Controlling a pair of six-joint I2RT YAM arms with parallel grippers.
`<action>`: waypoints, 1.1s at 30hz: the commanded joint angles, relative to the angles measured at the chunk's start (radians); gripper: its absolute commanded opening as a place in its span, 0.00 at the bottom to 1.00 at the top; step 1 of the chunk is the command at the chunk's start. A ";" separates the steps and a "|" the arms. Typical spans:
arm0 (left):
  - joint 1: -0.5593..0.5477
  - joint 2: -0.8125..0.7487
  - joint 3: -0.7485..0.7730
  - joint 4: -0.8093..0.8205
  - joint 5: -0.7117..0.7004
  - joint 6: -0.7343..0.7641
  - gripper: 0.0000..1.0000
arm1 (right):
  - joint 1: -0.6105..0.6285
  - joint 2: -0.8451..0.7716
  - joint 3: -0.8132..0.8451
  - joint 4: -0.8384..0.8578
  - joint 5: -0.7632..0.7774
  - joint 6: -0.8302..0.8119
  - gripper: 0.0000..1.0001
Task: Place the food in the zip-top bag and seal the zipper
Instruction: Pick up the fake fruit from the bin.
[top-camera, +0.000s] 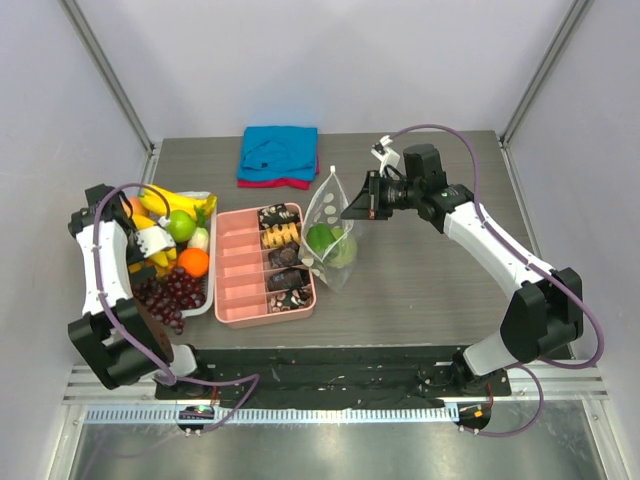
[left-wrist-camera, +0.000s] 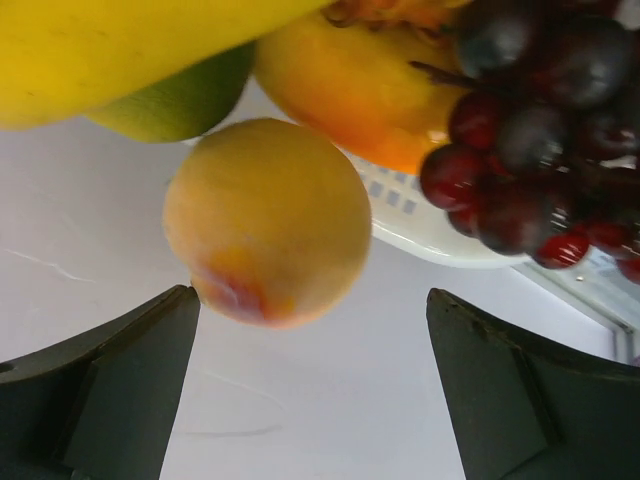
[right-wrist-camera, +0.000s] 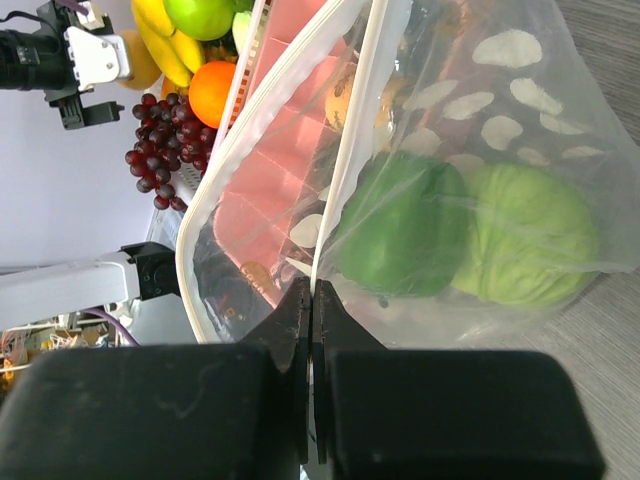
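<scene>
The clear dotted zip-top bag (top-camera: 330, 228) hangs upright beside the pink box, its mouth open. Two green vegetables (right-wrist-camera: 400, 225) lie in its bottom. My right gripper (top-camera: 352, 208) is shut on one side of the mouth, pinching the zipper strip (right-wrist-camera: 352, 150) between its pads (right-wrist-camera: 312, 295). My left gripper (top-camera: 152, 238) is over the white fruit tray (left-wrist-camera: 440, 240), open and empty (left-wrist-camera: 312, 300). A peach (left-wrist-camera: 265, 220) lies just ahead of its fingers, nearer the left one, not held.
The tray holds bananas (top-camera: 165, 200), a green apple (top-camera: 181, 225), an orange (top-camera: 194, 261) and dark grapes (top-camera: 170, 292). The pink compartment box (top-camera: 262, 265) has snacks in its right column. A folded blue and red cloth (top-camera: 278, 155) lies at the back.
</scene>
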 joint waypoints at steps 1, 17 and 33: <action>0.011 0.042 -0.028 0.096 -0.019 0.037 1.00 | 0.005 -0.009 0.037 0.007 -0.017 -0.014 0.01; 0.014 0.048 -0.014 0.079 0.031 0.006 0.63 | 0.005 0.011 0.057 0.006 -0.012 -0.009 0.01; -0.351 0.050 0.704 -0.271 0.580 -0.543 0.52 | 0.004 -0.001 0.059 -0.023 0.017 -0.049 0.01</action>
